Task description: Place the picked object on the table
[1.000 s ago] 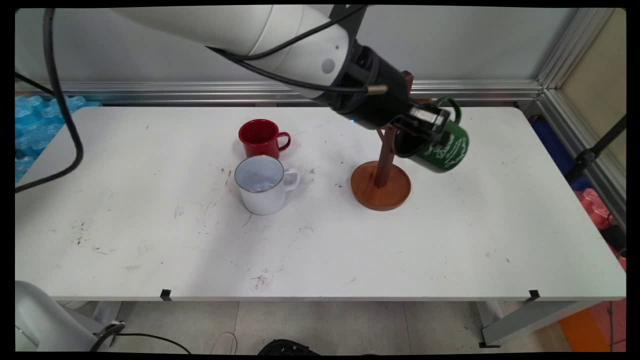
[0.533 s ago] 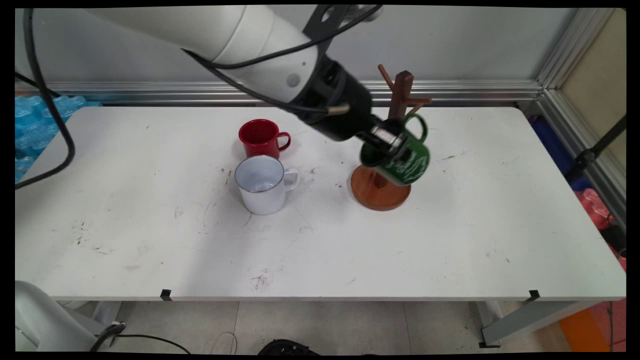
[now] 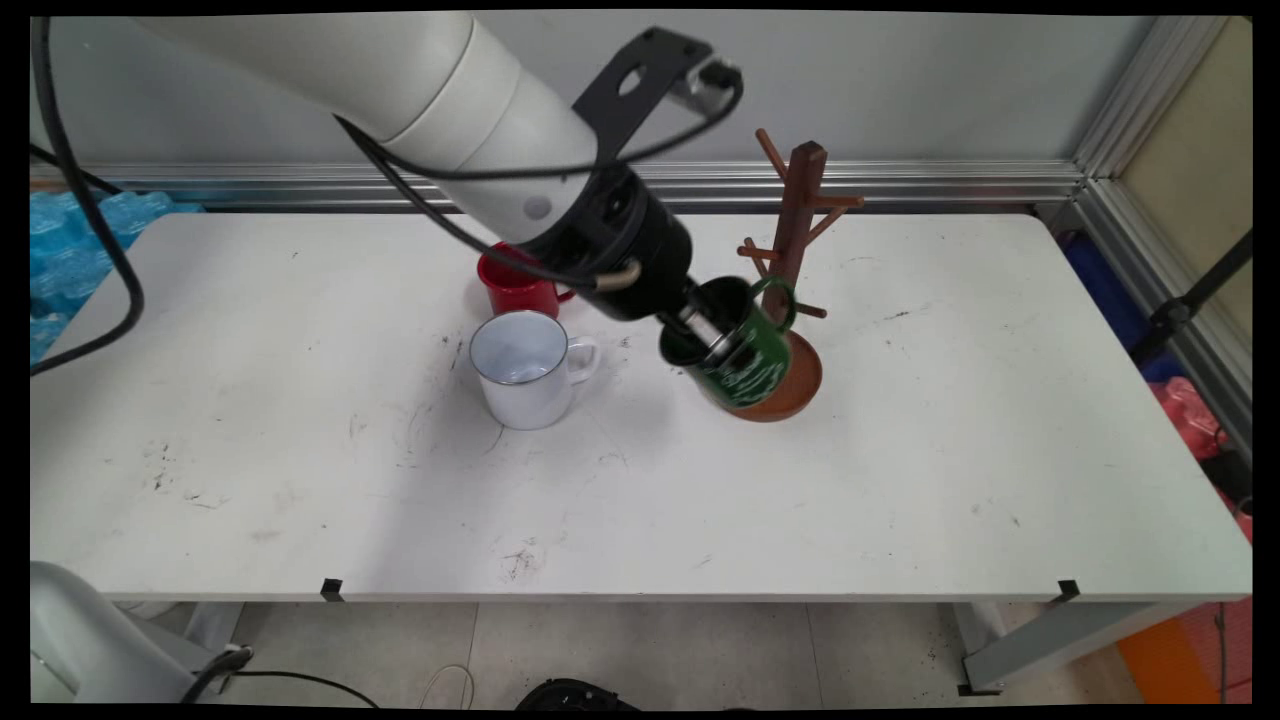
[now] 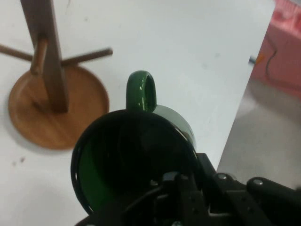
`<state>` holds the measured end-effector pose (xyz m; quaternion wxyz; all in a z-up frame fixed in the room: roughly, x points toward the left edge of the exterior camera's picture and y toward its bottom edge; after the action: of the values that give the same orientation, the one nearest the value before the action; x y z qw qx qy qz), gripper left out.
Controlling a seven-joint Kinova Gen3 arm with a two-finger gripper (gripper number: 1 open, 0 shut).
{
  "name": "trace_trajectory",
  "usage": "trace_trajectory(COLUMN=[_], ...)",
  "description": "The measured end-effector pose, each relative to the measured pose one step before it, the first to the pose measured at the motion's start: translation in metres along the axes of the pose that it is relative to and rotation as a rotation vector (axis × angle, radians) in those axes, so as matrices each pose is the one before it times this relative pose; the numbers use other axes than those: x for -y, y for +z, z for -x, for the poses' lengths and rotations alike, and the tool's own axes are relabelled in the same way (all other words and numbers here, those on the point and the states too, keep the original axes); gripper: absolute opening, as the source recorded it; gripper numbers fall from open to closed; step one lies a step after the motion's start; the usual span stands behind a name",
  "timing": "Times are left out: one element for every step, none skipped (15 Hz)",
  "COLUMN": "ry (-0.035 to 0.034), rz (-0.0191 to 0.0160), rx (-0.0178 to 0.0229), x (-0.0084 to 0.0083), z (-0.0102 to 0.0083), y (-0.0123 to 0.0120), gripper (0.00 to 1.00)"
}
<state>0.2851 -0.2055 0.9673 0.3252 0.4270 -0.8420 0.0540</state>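
Currently your end effector (image 3: 712, 345) is clamped on the rim of the green mug (image 3: 745, 365), one finger inside it, holding it tilted and clear of the tabletop (image 3: 900, 470). Handle points toward the wooden mug tree (image 3: 790, 250); mug hangs in front of the tree's round base. White mug (image 3: 528, 368) and red mug (image 3: 515, 280) stand near, to the left, upright. You're in a carry phase, load secured.

Three mugs — green (image 3: 745, 360), white (image 3: 528, 368), red (image 3: 512, 285) — and one wooden mug tree (image 3: 790, 250).
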Motion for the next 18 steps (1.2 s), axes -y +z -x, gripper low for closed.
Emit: trace_trajectory(ry=[0.02231,0.02512,0.02385,0.01887,0.01191,0.01727,0.0108,0.01553,0.02028,0.0142,0.01366,0.00875,0.01238,0.0071,0.0095,0.00722,0.00616,0.0048], rz=[-0.01099,-0.01281,-0.01106,-0.00867,-0.00577,-0.00856,-0.00579,-0.00867,-0.01169,-0.0088,-0.00906,-0.0058,-0.00908,-0.00559,-0.00836,-0.00629,-0.00531,-0.00386], rx=[0.02208,0.02567,0.02377,0.02045,0.0131,0.01984,0.01277,0.01956,0.02529,0.01853,0.01851,0.01185,0.01777,0.01143,0.0176,0.01384,0.01373,0.01084], x=[-0.00063,-0.00062,-0.00079,-0.00073,-0.0004,-0.0005,-0.00027,-0.00022,-0.00008,0.00016,0.00023,0.00016,0.00019,0.00013,-0.00003,0.0,-0.00022,-0.00019], z=[0.00141,0.0018,0.00127,0.00126,0.00087,0.00134,0.00095,0.00144,0.0019,0.00167,0.0018,0.00113,0.00212,0.00142,0.0026,0.00205,0.00224,0.00181], y=[0.00078,0.00095,0.00128,0.00124,0.00075,0.00117,0.00069,0.00106,0.00135,0.00085,0.00073,0.00048,0.00056,0.00038,0.00058,0.00054,0.00076,0.00086], gripper=[0.0,0.0,0.0,0.0,0.0,0.0,0.0,0.0,0.0,0.0,0.0,0.0,0.0,0.0,0.0,0.0,0.0,0.0])
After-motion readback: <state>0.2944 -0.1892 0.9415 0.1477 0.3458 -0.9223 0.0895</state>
